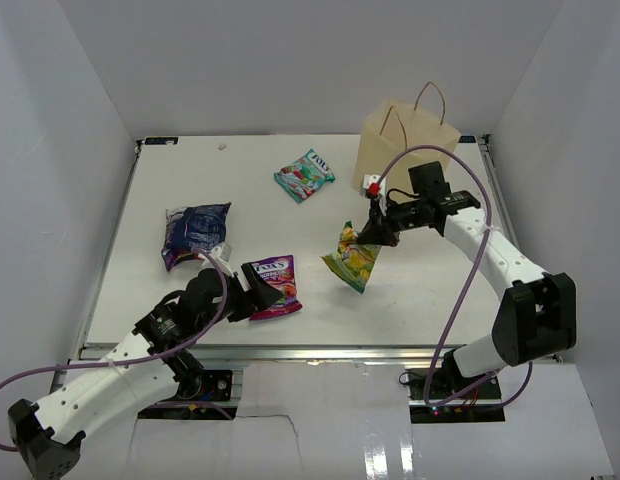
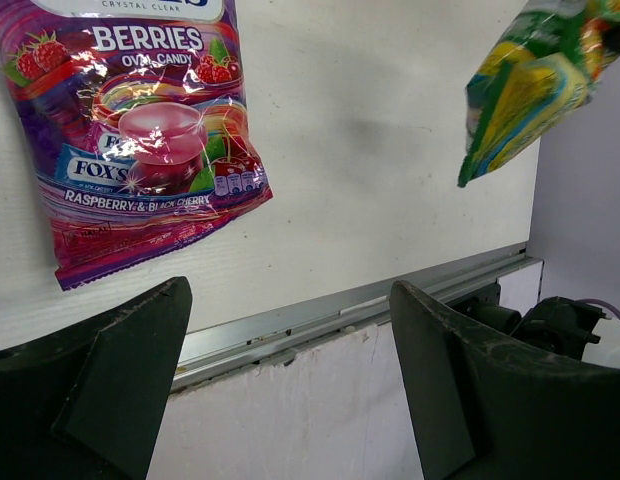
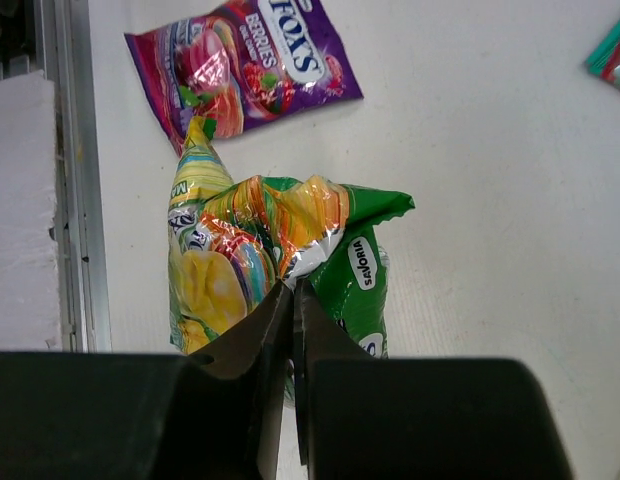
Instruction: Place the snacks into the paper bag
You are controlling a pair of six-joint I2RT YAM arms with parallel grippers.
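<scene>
Top external: green-yellow packet [image 1: 352,258] dangles clear of the table [image 1: 170,180] under the right gripper [image 1: 374,232], near the paper bag [image 1: 405,150] on its front side, not over the mouth yet.
Right claw: pinched tight on the middle of that pkt, clearest in right wrist view [image 3: 293,300]. Rest of the pkt [image 3: 260,250] hangs below.
Left claw: left gripper [image 1: 252,292] spread wide, nothing in it, hovering just beside the purple packet [image 1: 273,285].
Other snacks: dark blue packet [image 1: 195,232] and teal packet [image 1: 304,176] lie flat, well apart. Small red thing by the bag is part of the right gripper's mount, I think.
Handling: prob light, crinkly foil film, slippery. Contents look slumped to the bottom, so expect some swing.
Where to grab: imo the flat sealed edge or a corner. The puffy middle would likely squirt out of the jaws.
Bag: thin paper, standing on its own w/ nothing bracing it, so a bump could tip it.
</scene>
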